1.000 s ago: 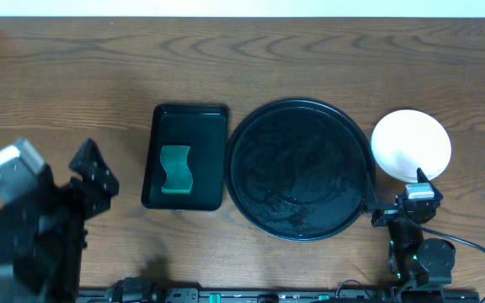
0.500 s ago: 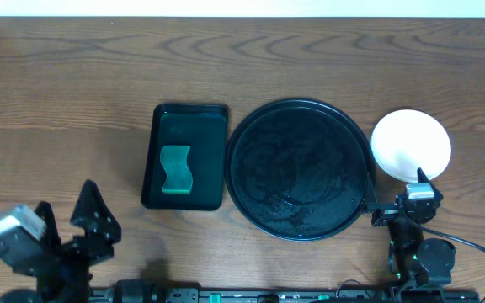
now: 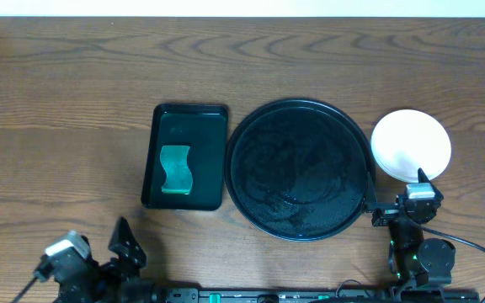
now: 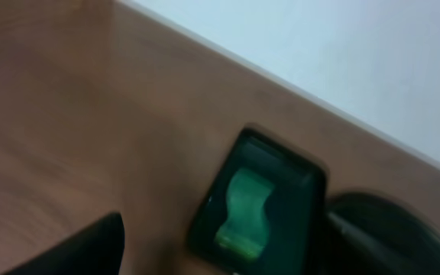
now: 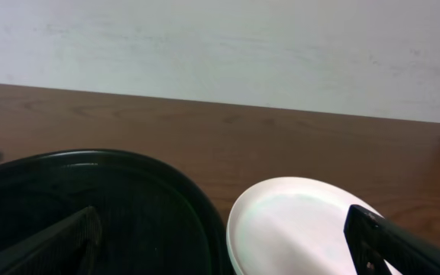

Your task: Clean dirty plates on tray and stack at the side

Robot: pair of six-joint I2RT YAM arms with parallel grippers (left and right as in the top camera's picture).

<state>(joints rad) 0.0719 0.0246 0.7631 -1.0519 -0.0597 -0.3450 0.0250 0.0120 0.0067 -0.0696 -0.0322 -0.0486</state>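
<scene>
The wooden surface (image 3: pixel 57 84) carries everything, and the tray (image 3: pixel 297 168), large, round and black, lies in the middle of it. No plate lies on the tray; only its glossy floor shows, with some wet-looking shine. To the left of the tray, just beside its rim, is a smaller rectangular tray (image 3: pixel 213 118). The dirty plates (image 3: pixel 411 145) are to the right of the tray, very close to its rim, and they rest on the surface, not on the tray. A green sponge (image 3: pixel 175 169) lies inside the rectangular tray.

I judge that the task is at its end, or very near it: the tray is empty and the plates are at the side. The next move, if any, calls only for a check that the stack is neat and that both arms stay clear.

The left gripper (image 3: pixel 116 252) is well to the lower left of the tray, and the right gripper (image 5: pixel 220 237) is near its lower right rim. Both have the jaws apart and hold nothing.

Only a white top plate is visible, so I cannot count the stack. The left wrist view is blurred and shows both fingers.
</scene>
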